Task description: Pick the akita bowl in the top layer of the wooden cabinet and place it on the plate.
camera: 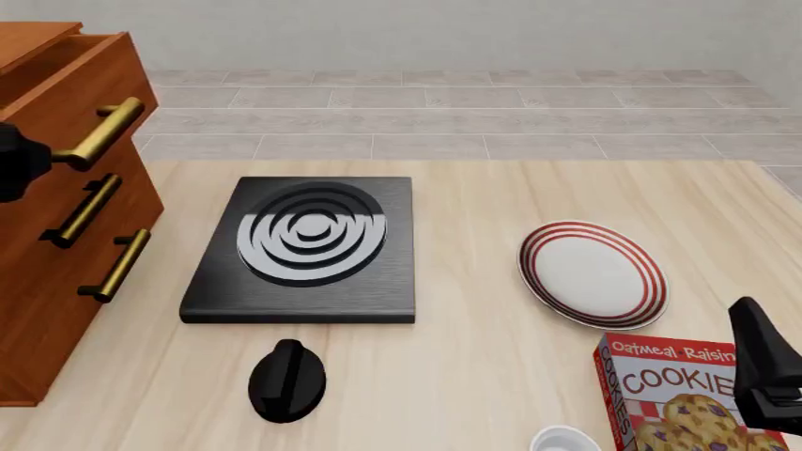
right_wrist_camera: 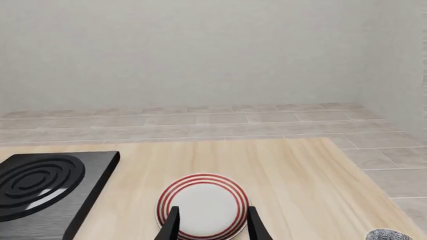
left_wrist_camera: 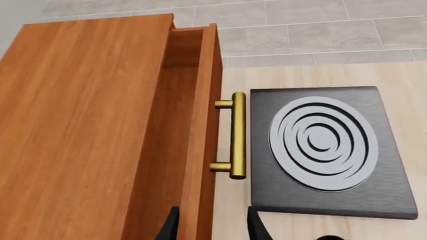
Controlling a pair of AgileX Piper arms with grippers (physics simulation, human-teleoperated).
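Note:
The wooden cabinet (camera: 51, 282) stands at the table's left edge. Its top layer (left_wrist_camera: 200, 100) is pulled partly out, with the brass handle (left_wrist_camera: 237, 135) facing the stove. The strip of the drawer's inside that I can see is bare wood, and the akita bowl is hidden or out of view. My left gripper (left_wrist_camera: 212, 229) is open above the drawer, one finger on each side of its front panel, holding nothing. The red-ringed plate (camera: 592, 272) lies right of centre. Near the front right, my right gripper (right_wrist_camera: 213, 227) hangs open and empty just short of the plate (right_wrist_camera: 202, 205).
A black stove (camera: 307, 246) with grey rings lies between cabinet and plate. In front of it is a black knob-like object (camera: 288, 379). A cookie box (camera: 677, 399) and a white bowl (camera: 564, 440) sit at the front edge. A grey speckled edge (right_wrist_camera: 390, 234) shows in the right wrist view.

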